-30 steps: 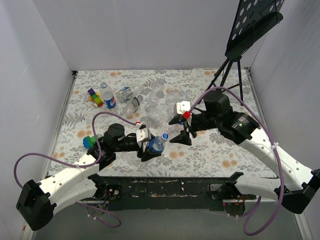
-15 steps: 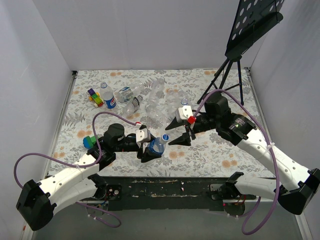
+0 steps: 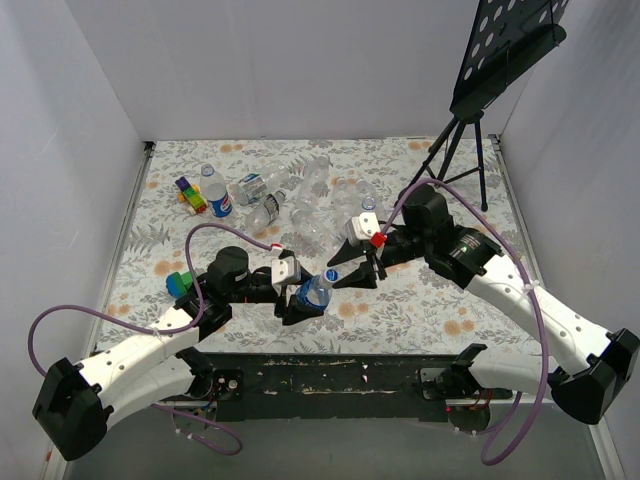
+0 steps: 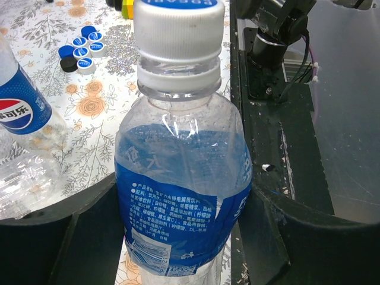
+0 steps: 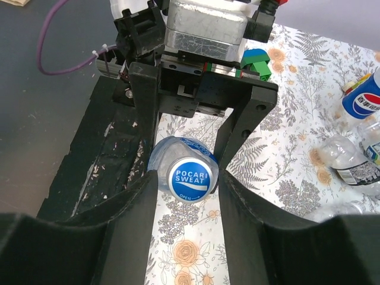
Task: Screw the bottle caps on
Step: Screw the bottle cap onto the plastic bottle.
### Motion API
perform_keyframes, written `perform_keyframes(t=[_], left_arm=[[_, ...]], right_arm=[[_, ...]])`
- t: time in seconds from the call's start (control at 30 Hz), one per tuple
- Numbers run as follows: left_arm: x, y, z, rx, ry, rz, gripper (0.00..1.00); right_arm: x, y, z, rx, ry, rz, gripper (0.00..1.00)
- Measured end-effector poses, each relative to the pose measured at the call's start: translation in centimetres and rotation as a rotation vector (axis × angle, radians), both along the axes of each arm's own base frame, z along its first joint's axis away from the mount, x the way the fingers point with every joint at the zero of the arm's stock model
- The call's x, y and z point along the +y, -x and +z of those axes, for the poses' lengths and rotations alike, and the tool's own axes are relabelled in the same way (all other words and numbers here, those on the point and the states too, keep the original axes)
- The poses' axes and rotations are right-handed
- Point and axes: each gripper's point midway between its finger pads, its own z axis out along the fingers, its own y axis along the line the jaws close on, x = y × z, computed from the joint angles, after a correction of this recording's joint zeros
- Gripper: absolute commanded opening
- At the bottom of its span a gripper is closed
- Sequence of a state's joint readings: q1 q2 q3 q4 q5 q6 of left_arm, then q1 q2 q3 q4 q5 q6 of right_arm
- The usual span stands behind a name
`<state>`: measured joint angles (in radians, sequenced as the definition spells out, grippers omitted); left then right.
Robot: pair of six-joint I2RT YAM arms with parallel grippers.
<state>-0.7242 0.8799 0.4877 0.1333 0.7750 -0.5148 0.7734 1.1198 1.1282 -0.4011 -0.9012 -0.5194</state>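
Blue-labelled and clear, the Pocari Sweat bottle is clamped around its body by the left gripper, neck aimed toward the right arm. Its white, blue-topped cap sits on the neck, and the right gripper brackets it closely; we cannot tell whether the fingers touch it. We judge this the tightening step: next we need a firm pinch on the cap, then a wrist twist.

A black tripod stand rises far right; toy blocks lie far left.
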Motion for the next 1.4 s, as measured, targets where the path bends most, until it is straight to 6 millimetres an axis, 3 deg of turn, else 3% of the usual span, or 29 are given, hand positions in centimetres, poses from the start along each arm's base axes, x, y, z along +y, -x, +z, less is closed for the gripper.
perform_keyframes(t=[0.23, 0.4, 0.6, 0.8, 0.97, 1.1, 1.23, 1.3, 1.4], left_arm=[[-0.1, 0.1, 0.0, 0.004, 0.003, -0.01, 0.0], [-0.1, 0.2, -0.1, 0.01, 0.002, -0.015, 0.0], [-0.1, -0.2, -0.1, 0.016, 0.0, 0.012, 0.0], [0.3, -1.9, -0.6, 0.017, -0.02, 0.118, 0.0], [0.8, -3.3, -1.2, 0.013, -0.045, 0.207, 0.0], [1.0, -4.0, -1.3, 0.006, -0.054, 0.252, 0.0], [1.1, -4.4, -1.2, -0.006, -0.051, 0.268, 0.0], [1.1, -4.5, -1.1, -0.011, -0.048, 0.276, 0.0], [1.2, -4.7, -1.1, -0.01, -0.052, 0.286, 0.0]], right_arm=[[0.1, 0.0, -0.7, 0.01, 0.003, 0.01, 0.43], [0.2, 0.0, -0.9, 0.021, 0.004, 0.01, 0.24], [0.3, -0.5, -1.0, 0.061, 0.021, -0.038, 0.13], [0.5, -2.5, -1.8, 0.174, 0.091, -0.277, 0.13], [0.7, -3.9, -2.6, 0.354, 0.156, -0.584, 0.11], [1.1, -4.4, -2.6, 0.431, 0.187, -0.784, 0.24], [1.0, -4.6, -2.4, 0.45, 0.188, -0.861, 0.58], [0.8, -4.4, -2.1, 0.449, 0.183, -0.861, 0.7], [0.0, -4.0, -1.2, 0.394, 0.17, -0.83, 0.75]])
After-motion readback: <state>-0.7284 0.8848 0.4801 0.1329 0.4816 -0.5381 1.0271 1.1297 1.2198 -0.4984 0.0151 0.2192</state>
